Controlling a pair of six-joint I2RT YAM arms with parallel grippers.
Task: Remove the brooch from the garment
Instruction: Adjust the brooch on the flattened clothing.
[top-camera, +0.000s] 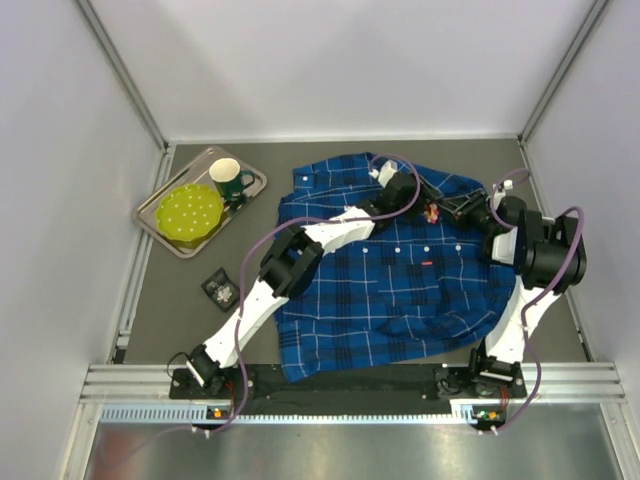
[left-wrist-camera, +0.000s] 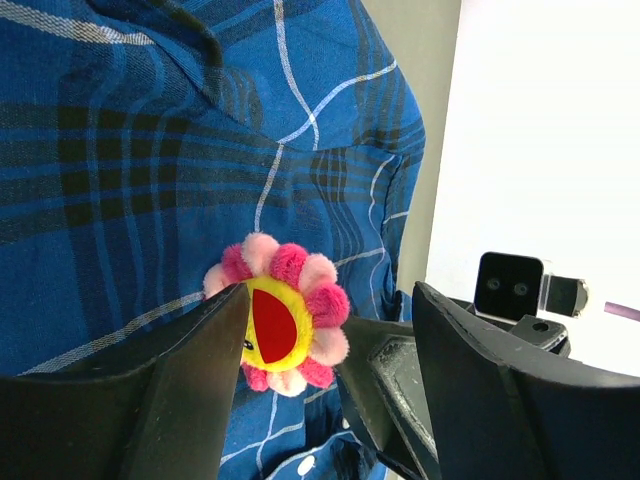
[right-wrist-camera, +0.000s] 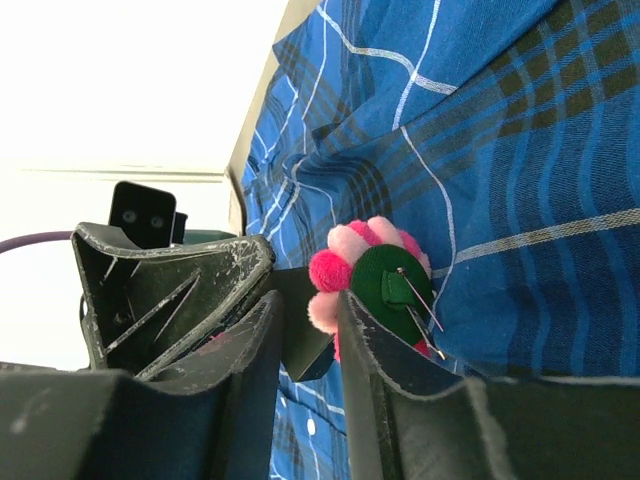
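The blue plaid shirt (top-camera: 400, 290) lies spread flat on the table. The brooch (top-camera: 432, 212), a plush flower with pink petals, sits near its upper right. The left wrist view shows its yellow face and red mouth (left-wrist-camera: 285, 315). The right wrist view shows its green back (right-wrist-camera: 390, 285) with the pin swung open. My left gripper (left-wrist-camera: 330, 295) is open around the brooch, its left finger (left-wrist-camera: 180, 385) against the face. My right gripper (right-wrist-camera: 310, 298) has its jaws close together, pinching the brooch's petal edge. My right gripper's finger (left-wrist-camera: 400, 390) lies inside the left jaws.
A metal tray (top-camera: 160, 218) at the far left holds a green mug (top-camera: 230, 180) and a yellow-green dotted disc (top-camera: 190, 212). A small black object (top-camera: 220, 288) lies left of the shirt. White walls enclose the table on three sides.
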